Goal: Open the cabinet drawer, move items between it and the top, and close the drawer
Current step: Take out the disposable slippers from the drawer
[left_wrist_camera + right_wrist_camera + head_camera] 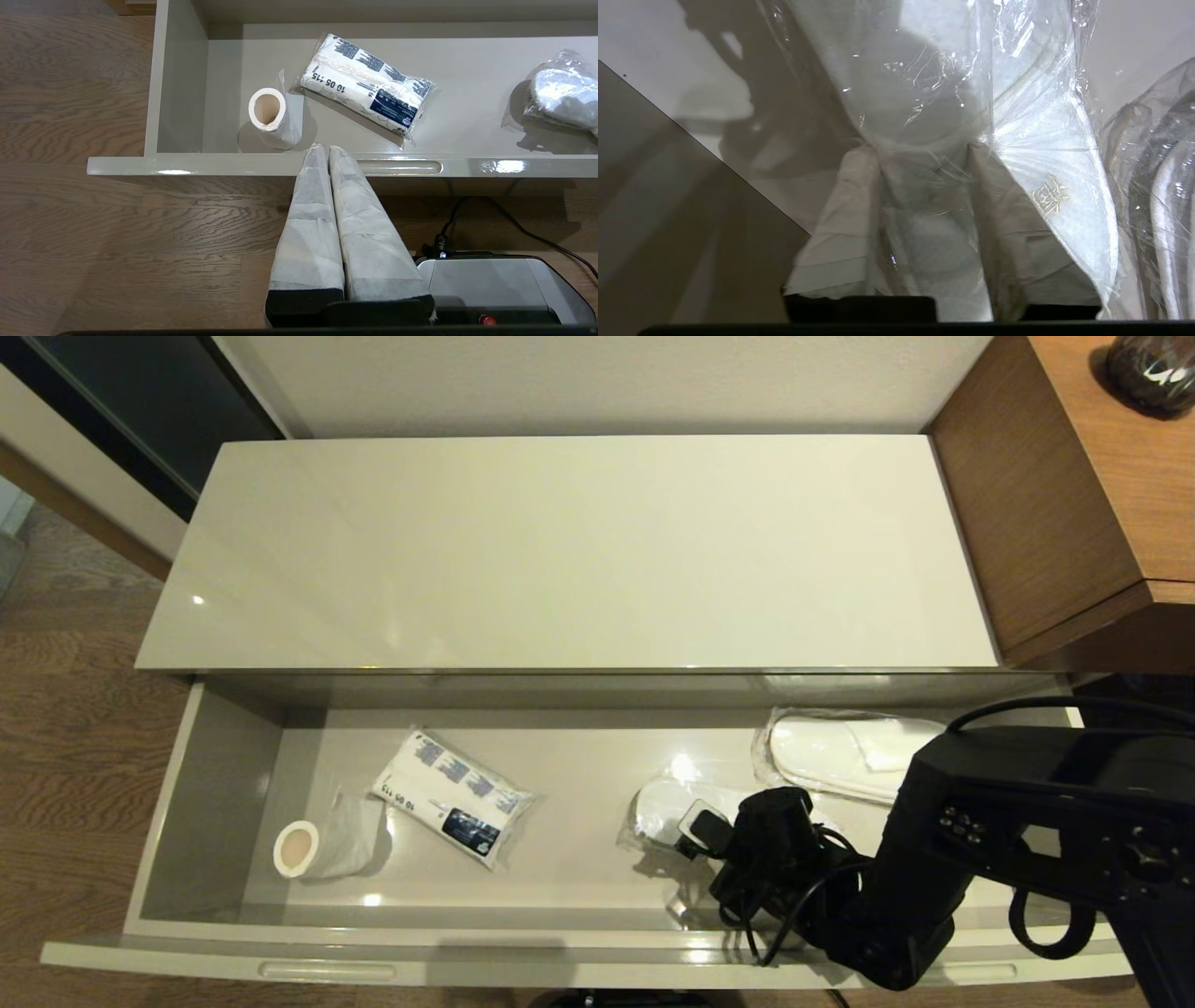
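Note:
The cabinet drawer stands pulled fully out below the bare glossy beige top. Inside it, on the right, my right gripper reaches down onto a pack of white slippers in clear plastic. In the right wrist view the gripper has its padded fingers on either side of that pack, with the film bunched between them. A second slipper pack lies behind it. The white printed bundle lies left of centre. My left gripper is shut and empty, parked outside the drawer front.
A small roll in plastic lies at the drawer's left end. A brown wooden unit stands to the right of the cabinet, with a dark round object on it. The drawer front has two slot handles.

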